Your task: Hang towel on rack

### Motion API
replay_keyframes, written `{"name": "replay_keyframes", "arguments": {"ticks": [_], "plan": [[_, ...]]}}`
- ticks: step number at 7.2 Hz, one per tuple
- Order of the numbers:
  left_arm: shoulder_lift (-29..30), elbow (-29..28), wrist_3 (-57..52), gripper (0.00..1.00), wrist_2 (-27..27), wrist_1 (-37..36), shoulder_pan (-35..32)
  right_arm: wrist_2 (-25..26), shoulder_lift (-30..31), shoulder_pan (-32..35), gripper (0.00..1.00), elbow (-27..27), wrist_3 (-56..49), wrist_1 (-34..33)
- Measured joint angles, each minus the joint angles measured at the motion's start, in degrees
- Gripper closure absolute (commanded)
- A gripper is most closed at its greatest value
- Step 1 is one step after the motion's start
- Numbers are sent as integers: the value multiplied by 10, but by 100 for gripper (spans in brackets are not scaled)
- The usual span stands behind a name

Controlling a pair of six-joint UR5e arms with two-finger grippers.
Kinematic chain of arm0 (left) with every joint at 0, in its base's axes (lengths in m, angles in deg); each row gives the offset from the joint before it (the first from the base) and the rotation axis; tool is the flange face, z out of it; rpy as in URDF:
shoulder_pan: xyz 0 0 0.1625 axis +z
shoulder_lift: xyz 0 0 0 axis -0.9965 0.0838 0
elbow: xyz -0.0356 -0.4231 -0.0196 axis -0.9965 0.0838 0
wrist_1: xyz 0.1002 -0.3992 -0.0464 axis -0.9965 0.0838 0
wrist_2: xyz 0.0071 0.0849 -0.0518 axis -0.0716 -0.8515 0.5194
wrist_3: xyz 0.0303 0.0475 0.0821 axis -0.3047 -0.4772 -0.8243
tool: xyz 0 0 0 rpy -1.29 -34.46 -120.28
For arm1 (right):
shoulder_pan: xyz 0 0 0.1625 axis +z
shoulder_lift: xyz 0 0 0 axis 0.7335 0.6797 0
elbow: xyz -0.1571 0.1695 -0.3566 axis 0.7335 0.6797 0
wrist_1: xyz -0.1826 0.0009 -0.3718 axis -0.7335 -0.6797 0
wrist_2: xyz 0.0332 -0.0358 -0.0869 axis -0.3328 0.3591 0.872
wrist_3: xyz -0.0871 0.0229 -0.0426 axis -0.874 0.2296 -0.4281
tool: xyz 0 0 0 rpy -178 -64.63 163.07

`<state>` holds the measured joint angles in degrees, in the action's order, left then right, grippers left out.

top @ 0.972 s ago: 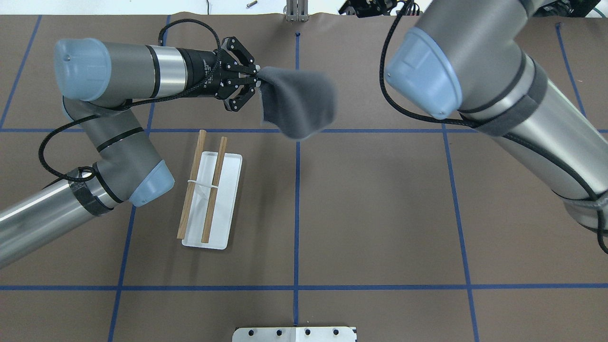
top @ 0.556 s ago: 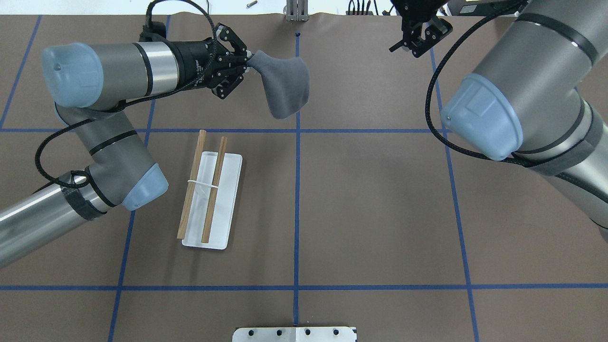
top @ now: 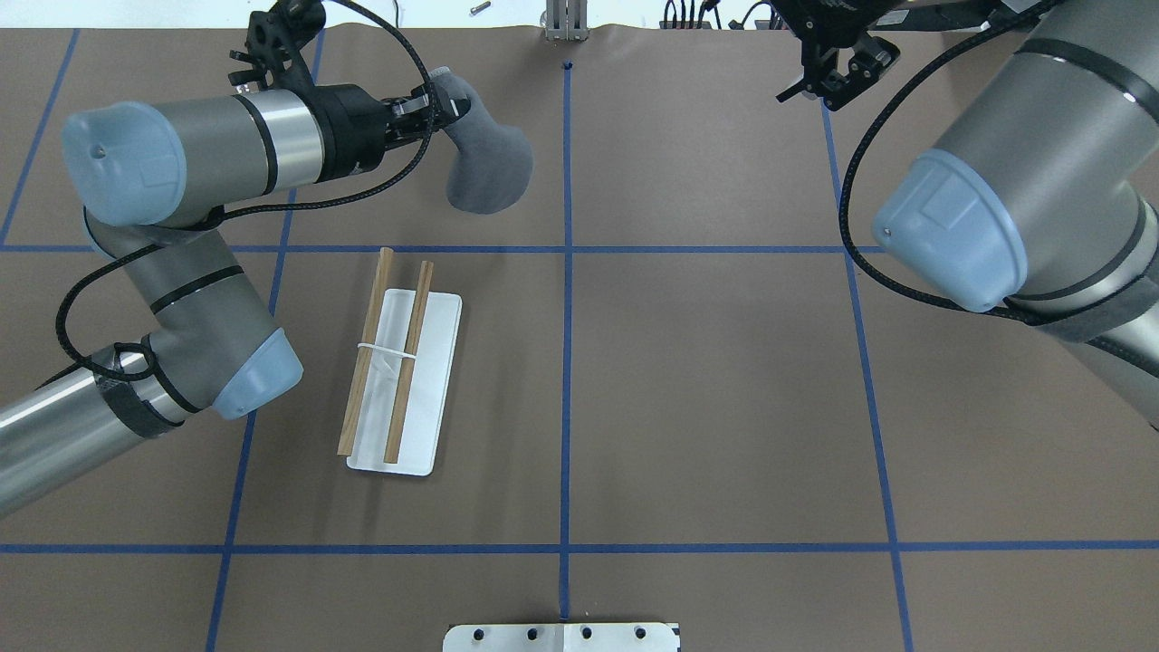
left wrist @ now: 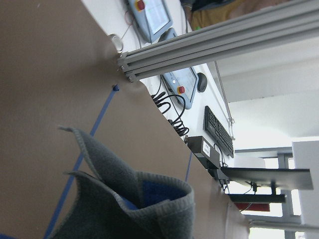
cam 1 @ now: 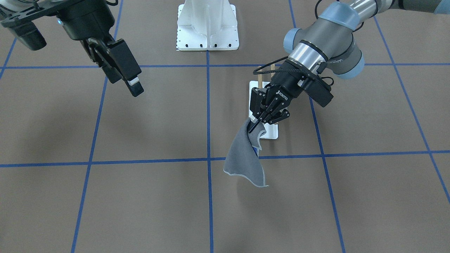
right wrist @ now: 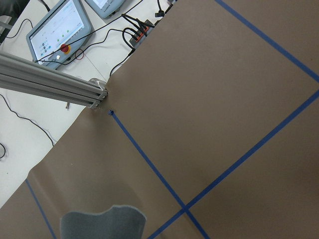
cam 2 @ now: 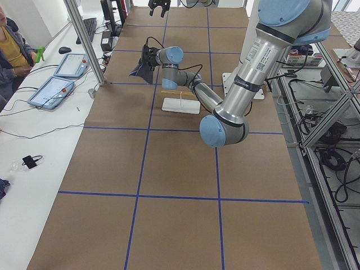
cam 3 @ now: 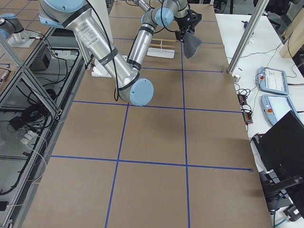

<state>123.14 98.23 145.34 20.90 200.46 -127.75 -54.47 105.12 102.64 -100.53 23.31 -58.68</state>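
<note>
My left gripper (top: 433,98) is shut on one corner of the towel (top: 489,167), which hangs grey side out above the far left part of the table. In the front view the gripper (cam 1: 254,123) pinches the towel (cam 1: 246,158) and a little blue shows in its fold. The left wrist view shows the towel (left wrist: 129,204) bunched close up. The rack (top: 398,367), a white base with two brown dowels, stands nearer to me than the towel, untouched; my left gripper partly hides it in the front view (cam 1: 272,133). My right gripper (top: 838,71) is open and empty, high over the far right.
The large white bolted pedestal (cam 1: 207,28) stands at my edge of the table, and its plate shows in the overhead view (top: 561,637). Blue tape lines cross the brown table cover (top: 724,407). An aluminium post (top: 563,23) stands at the far edge.
My left gripper has swung left and toward the far edge with the towel, and its wrist has turned. My right arm has pulled back to the right, its open gripper now at the far right.
</note>
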Motion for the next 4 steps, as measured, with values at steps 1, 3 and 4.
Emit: {"name": "replay_keyframes", "arguments": {"ticks": [1,3,4], "plan": [[-4,25,-81,100,-1,-50,2,0,17,10,0,-5,-55,0],[-7,91,-149,100,-3,-154,15,0,40,21,0,-7,-113,2],[-9,118,-112,100,-20,-169,40,-2,53,26,0,-8,-122,6]]}}
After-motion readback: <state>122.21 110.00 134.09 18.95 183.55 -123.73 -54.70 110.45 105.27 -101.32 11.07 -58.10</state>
